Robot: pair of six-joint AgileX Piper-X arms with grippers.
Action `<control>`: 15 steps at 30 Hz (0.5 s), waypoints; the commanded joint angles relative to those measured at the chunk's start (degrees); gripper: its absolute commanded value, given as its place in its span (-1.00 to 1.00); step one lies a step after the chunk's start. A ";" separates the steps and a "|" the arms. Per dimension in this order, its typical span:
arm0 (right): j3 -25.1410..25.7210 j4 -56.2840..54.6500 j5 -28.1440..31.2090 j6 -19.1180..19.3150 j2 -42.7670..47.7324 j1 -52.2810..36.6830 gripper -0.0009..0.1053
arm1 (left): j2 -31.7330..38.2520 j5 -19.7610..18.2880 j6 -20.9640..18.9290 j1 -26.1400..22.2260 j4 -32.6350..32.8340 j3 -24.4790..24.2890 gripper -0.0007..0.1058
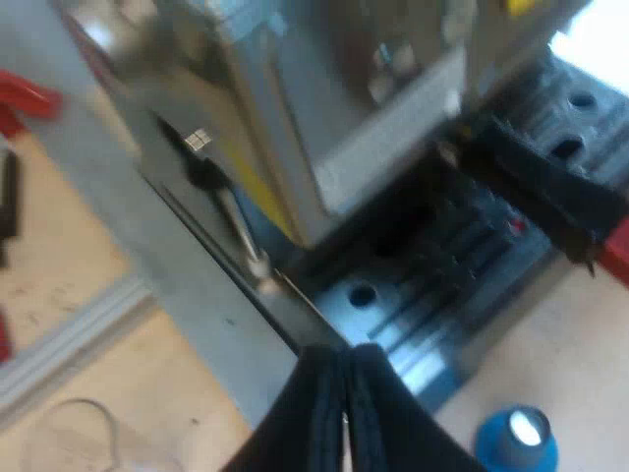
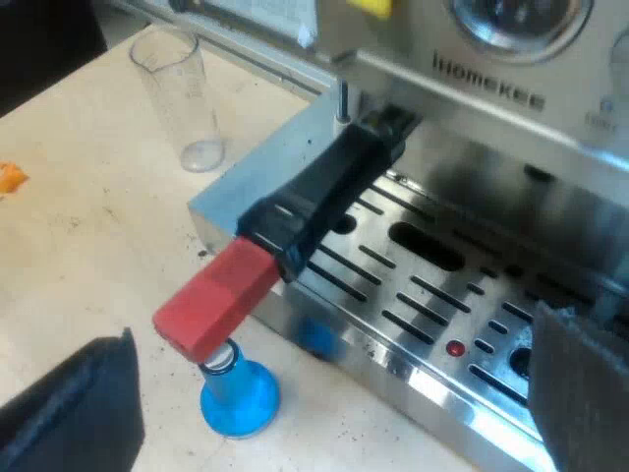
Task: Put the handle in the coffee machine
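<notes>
The metal holder's dark handle (image 2: 324, 192) sticks out from under the espresso machine's (image 2: 491, 88) front, above the slotted drip tray (image 2: 423, 295); its red end (image 2: 211, 295) hangs past the tray's edge. My right gripper (image 2: 324, 413) is open, fingers wide apart, just short of the red end and touching nothing. In the left wrist view the handle (image 1: 541, 182) shows at the machine's front, well away from my left gripper (image 1: 344, 359). That gripper is shut with nothing between its fingers, well away from the tray's corner (image 1: 393, 324).
A blue tamper (image 2: 236, 388) stands on the wooden table under the handle's red end, also near the tray's edge (image 1: 518, 440). An empty measuring glass (image 2: 182, 98) stands on the table beside the machine's side. Red items (image 1: 25, 98) lie farther off.
</notes>
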State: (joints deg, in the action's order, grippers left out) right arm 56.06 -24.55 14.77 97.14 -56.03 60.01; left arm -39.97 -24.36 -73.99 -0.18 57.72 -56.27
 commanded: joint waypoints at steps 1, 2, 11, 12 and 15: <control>3.27 -2.97 -2.37 1.15 0.47 -2.11 0.55 | 0.35 0.62 -2.57 -0.04 -0.23 -2.50 -0.45; 3.92 -3.98 -2.98 1.15 0.47 -2.87 0.55 | 0.35 0.62 -3.26 -0.04 -0.21 -3.10 -0.37; 13.68 -13.59 -3.53 5.23 0.60 -10.77 0.53 | 0.35 0.62 -8.52 -0.04 -5.52 -9.59 0.58; 14.74 -15.06 -3.53 5.23 0.71 -12.48 0.53 | 0.35 0.62 -8.52 -0.04 -6.50 -9.78 0.62; 16.04 -17.24 -3.53 4.96 0.72 -16.07 0.53 | 0.35 0.62 -9.66 -0.04 -8.02 -10.06 0.62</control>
State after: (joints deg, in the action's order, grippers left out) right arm 71.39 -41.08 11.37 100.98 -55.74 43.93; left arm -39.87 -23.91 -82.30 -0.17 51.08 -65.78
